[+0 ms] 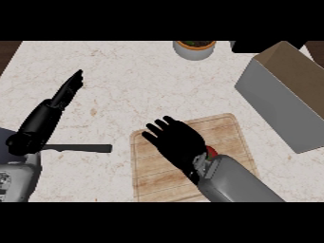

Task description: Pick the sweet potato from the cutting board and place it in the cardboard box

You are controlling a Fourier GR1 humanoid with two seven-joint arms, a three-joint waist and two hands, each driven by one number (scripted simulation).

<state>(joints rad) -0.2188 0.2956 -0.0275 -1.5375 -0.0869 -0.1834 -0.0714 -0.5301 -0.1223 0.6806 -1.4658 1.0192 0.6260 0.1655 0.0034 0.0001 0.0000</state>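
R hand [182, 144] is palm-down over the cutting board [227, 126], covering approx. its middle; can't tell if it's clamped on anything or not. Sweet potato [211, 151] only shows as a small red bit at the hand's wrist side, on the board, rest hidden. L hand [49, 111] rests open at the left w/ fingers straight, over the counter [122, 85]. Cardboard box [276, 107] sits right of the board, apart from it. Pot [195, 48] at far edge.

Left hand [51, 113], right hand [180, 144] — fingers [161, 125] straight
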